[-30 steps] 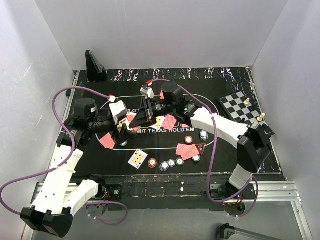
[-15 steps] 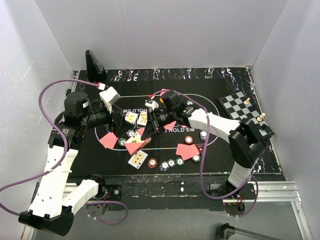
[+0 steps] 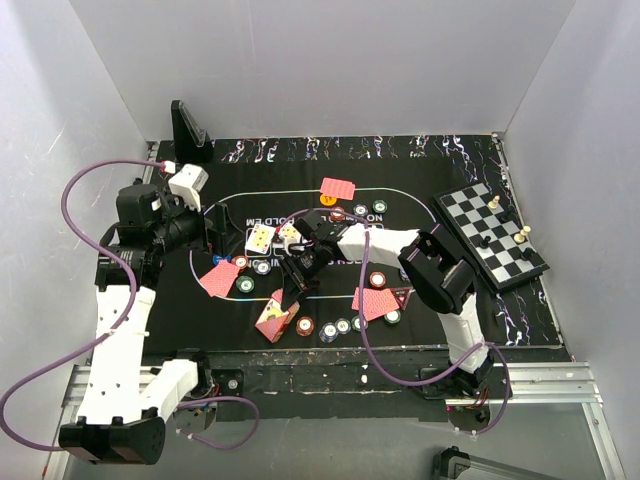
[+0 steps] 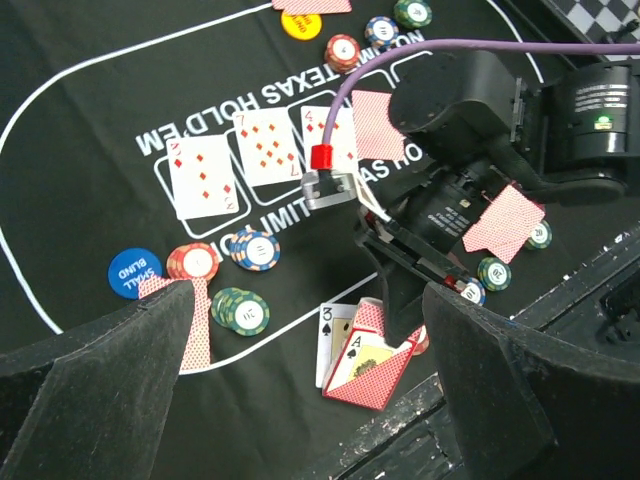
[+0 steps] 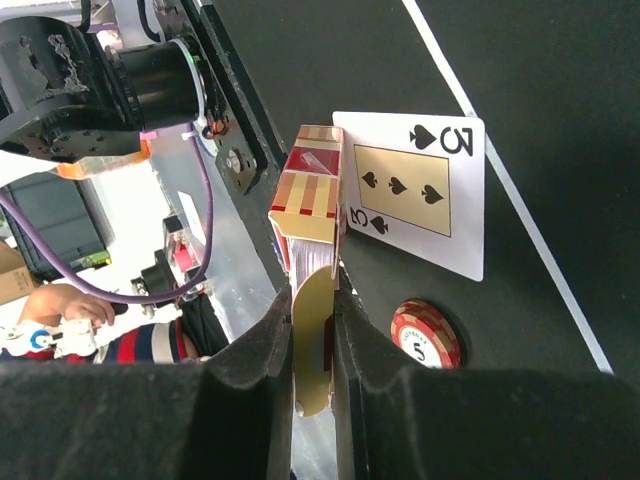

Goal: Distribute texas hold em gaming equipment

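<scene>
Left wrist: left gripper (image 4: 308,298) has pulled back left, jaws now apart and empty. Right gripper (image 5: 312,300) is clamped on card box (image 5: 310,190) at near edge; more dealing likely.

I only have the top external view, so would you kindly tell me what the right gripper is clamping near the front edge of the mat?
Observer: The right gripper is shut on the tan flap of a red-and-gold cardboard playing-card box.
Operator: What lies beside that box?
Observer: A face-up three of spades card, white-faced, right next to it.
Operator: Is the left gripper carrying anything?
Observer: No; the left gripper is open and empty above the black mat.
</scene>
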Available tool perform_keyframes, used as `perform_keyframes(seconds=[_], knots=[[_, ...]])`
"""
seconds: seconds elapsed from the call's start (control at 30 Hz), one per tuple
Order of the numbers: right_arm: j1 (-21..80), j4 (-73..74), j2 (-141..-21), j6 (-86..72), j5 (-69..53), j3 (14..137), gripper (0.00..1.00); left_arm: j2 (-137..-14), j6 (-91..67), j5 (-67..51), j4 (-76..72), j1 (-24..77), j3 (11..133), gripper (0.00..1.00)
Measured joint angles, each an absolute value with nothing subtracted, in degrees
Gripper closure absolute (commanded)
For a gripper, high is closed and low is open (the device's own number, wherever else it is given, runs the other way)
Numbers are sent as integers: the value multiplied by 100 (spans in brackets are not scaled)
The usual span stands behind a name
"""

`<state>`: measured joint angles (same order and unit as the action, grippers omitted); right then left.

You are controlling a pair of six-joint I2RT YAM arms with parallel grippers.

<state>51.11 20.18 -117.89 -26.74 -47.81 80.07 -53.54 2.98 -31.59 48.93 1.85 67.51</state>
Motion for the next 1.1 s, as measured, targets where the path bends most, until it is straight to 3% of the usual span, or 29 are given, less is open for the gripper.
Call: perform_keyframes(seconds=[0.2,0.3,0.37,0.73,1.1], knots=[[5124,1975,-11828,-2499,-4768,8005,90,-5371,244,-3070,4755,-311,6458,2],[5124,1977,-11913,-2416,-4731,8055,62,-5400,233,-3063,4628,-456,6305,2],[5124,2021,-12016,-2362,-4628,8171,51,-5417,235,-3070,4571,-497,6228,2],[5172,2394,-11963,-2171,-3610,8226,21,-5227,-3,-2231,3662,-644,5269,2],[5011,3347,-10134,-1772,-2528,8221,13,-5522,-298,-1839,3024,-659,4790,2]])
